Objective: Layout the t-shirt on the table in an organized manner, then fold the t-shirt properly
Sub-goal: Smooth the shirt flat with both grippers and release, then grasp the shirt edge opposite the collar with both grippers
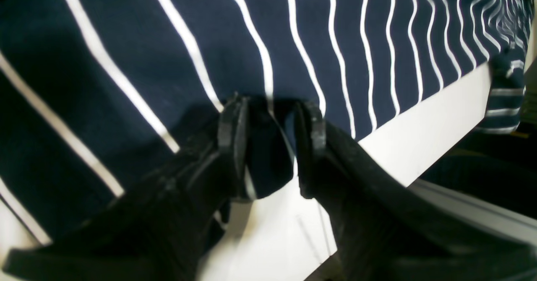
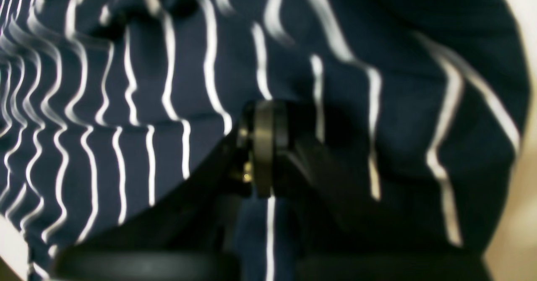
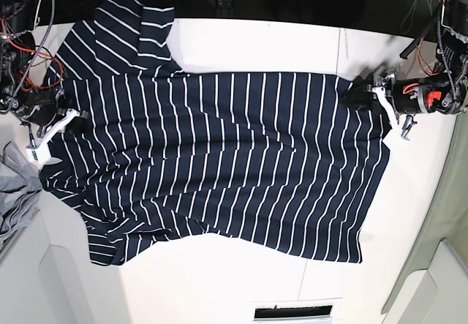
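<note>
Two grippers of mine sit at opposite ends of the t-shirt (image 3: 219,163), which lies spread across the table (image 3: 248,46), stripes running crosswise, one sleeve reaching toward the far edge. My left gripper (image 1: 270,147) has its jaws narrowed on a fold of navy fabric at the shirt's edge, white tabletop showing just beneath. My right gripper (image 2: 264,147) is pressed into the striped cloth with jaws closed together; blur keeps me from telling whether fabric is pinched. No brand, label or writing is readable on the shirt. A grey garment (image 3: 14,192) lies beside the shirt's corner.
</note>
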`<state>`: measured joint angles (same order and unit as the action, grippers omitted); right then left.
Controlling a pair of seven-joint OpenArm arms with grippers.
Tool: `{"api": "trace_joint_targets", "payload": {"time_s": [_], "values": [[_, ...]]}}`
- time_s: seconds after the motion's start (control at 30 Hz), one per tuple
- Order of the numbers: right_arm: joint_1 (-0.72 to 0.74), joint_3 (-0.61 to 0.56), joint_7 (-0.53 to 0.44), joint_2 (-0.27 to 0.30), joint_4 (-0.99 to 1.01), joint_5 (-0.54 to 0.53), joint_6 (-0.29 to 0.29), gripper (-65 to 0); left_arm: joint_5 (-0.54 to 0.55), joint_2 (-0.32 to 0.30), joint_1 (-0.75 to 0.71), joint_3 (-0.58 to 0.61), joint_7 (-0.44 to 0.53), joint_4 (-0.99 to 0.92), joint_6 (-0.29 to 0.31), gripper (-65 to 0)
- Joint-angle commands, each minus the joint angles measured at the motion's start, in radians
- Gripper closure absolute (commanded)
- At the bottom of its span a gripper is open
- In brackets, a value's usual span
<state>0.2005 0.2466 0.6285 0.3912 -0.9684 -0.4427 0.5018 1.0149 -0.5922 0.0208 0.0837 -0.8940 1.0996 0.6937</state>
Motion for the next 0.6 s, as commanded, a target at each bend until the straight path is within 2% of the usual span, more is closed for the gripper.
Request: {"api": "trace_joint_targets", "payload": {"time_s": [0.0,0.23,0.33,0.43,0.57], "values": [[0.035,0.002,0.019,0.013,0.024,0.043,-0.027,0.0,0.002,-0.014,0.01,-0.005,-0.016,0.009,0.004,-20.6],[0.188,0.002,0.029,0.014,0.094,0.014,-0.026,0.0,0.042,-0.021,0.015,-0.006,-0.019,0.025,0.004,-20.6],[0.201,0.002,0.113,0.024,0.045,-0.082,-0.001,0.0,0.082,-0.044,0.014,-0.006,-0.052,0.063,0.004,-20.6],[0.192,0.008,0.214,0.038,-0.024,-0.155,0.009,0.0,0.138,-0.092,0.012,-0.006,-0.084,0.11,0.004,-20.6],[0.097,0.049,0.274,0.068,-0.167,-0.212,0.011,0.0,0.176,-0.161,-0.019,-0.006,-0.091,0.162,0.004,-21.5]]}}
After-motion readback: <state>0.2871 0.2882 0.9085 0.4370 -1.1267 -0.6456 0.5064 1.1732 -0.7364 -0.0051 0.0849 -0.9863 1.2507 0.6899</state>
